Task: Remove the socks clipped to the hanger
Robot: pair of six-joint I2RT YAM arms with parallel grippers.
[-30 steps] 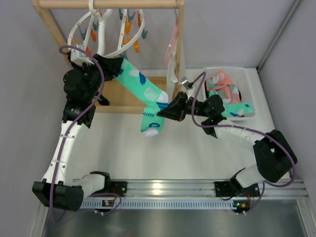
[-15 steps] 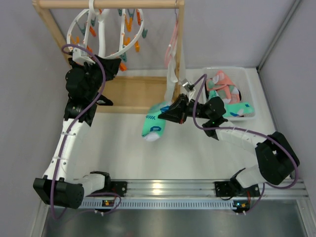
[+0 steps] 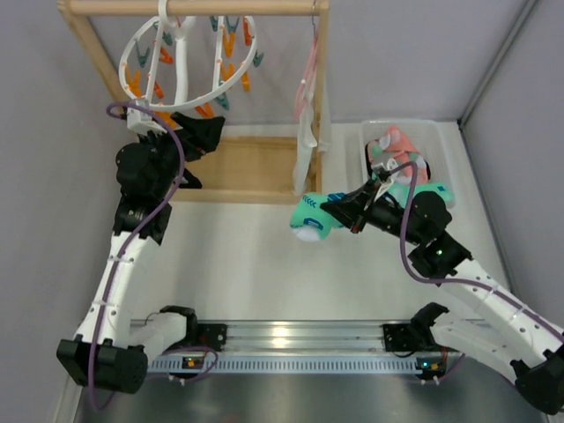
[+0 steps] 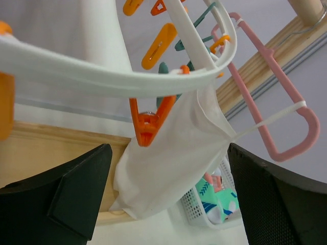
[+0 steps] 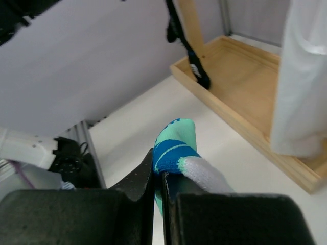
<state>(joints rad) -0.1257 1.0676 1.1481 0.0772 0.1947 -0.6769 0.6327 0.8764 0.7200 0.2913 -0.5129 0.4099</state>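
Note:
The white ring hanger (image 3: 181, 55) with orange and teal clips hangs from the wooden rack's top bar; it also shows in the left wrist view (image 4: 102, 76). A black sock hangs from its clips. My right gripper (image 3: 342, 214) is shut on a mint-teal sock (image 3: 310, 218) with blue and white marks and holds it above the table, left of the basket; the sock also shows in the right wrist view (image 5: 176, 153). My left gripper (image 3: 204, 134) is open and empty just below the ring. More teal and salmon-pink socks (image 3: 401, 150) lie in the white basket.
The wooden rack (image 3: 238, 172) with its base tray stands at the back. A long white cloth (image 3: 306, 115) hangs from a pink hanger (image 4: 276, 102) on the rack's right side. The white basket (image 3: 445, 132) stands at the back right.
The teal sock came off the hanger and my right gripper carried it right, toward the basket. My left gripper let go of it and stays open under the ring.

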